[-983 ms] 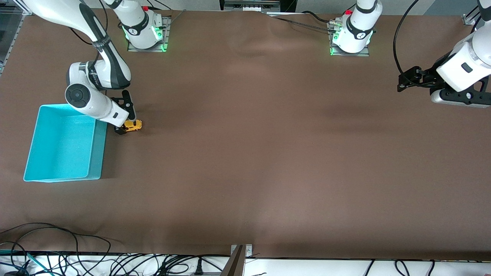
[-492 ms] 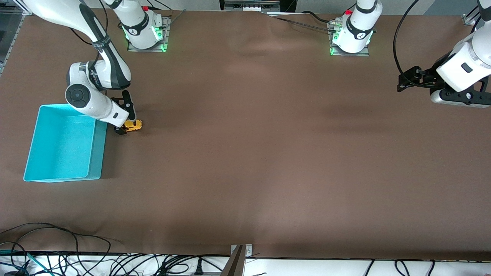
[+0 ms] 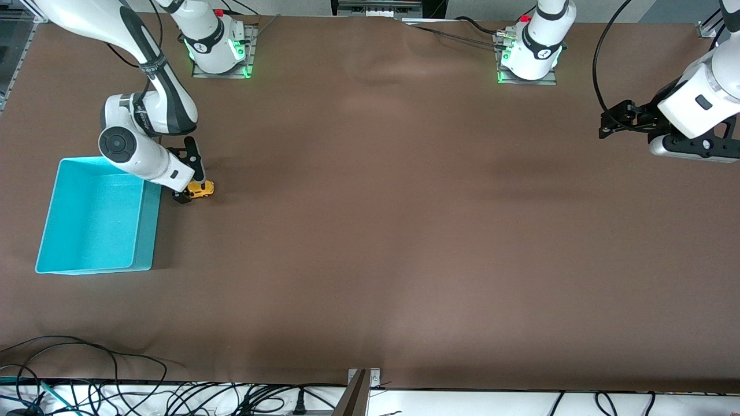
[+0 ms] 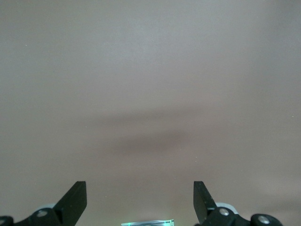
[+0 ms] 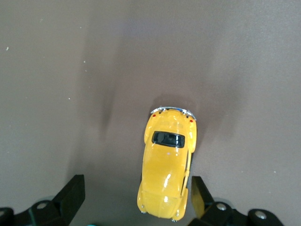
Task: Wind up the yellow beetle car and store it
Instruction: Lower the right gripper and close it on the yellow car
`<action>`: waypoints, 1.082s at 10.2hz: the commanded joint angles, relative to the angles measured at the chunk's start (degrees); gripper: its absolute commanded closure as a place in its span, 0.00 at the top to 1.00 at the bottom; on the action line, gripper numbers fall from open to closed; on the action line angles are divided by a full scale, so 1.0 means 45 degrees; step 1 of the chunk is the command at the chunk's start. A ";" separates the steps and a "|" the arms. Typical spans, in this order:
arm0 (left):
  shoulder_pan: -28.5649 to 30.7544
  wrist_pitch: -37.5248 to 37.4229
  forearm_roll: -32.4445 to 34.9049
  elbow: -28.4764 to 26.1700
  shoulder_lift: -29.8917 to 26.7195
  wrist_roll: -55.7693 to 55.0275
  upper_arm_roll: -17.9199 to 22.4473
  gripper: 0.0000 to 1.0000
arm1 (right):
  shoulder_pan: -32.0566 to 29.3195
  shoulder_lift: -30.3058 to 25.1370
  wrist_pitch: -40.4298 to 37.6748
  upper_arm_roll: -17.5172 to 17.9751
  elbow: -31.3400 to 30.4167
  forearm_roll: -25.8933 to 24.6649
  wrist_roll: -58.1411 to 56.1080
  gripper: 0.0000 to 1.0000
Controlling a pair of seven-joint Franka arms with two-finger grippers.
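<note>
Yellow toy car [image 3: 200, 189] sits on the brown desk [image 3: 370, 231], just beside the blue bin [image 3: 95, 216], on the side toward the left arm's end. The right end effector [image 3: 192, 176] is low over the car with its fingers wide open, one on each side. The left end effector [image 3: 607, 122] waits, open, over bare desk at its own end.

From the front, my right wrist covers part of the yellow beetle car [image 3: 201, 189] and a corner of the turquoise bin [image 3: 144, 242] — in both wrist views my fingers are cropped at the bottom edge.
</note>
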 commanded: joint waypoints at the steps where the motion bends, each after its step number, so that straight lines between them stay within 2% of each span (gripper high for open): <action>1: 0.0026 -0.0222 0.0067 0.0105 0.0030 -0.0114 0.0005 1.00 | -0.0216 0.0044 0.0299 0.0133 -0.0136 -0.0233 -0.0128 1.00; 10: 0.0026 -0.0222 0.0067 0.0105 0.0031 -0.0114 0.0005 1.00 | -0.0236 0.0493 0.0709 0.0133 -0.0136 -0.0233 -0.0128 1.00; 11: 0.0026 -0.0222 0.0067 0.0105 0.0031 -0.0114 0.0005 1.00 | -0.0236 0.0590 0.0709 0.0133 -0.0116 -0.0233 -0.0128 0.96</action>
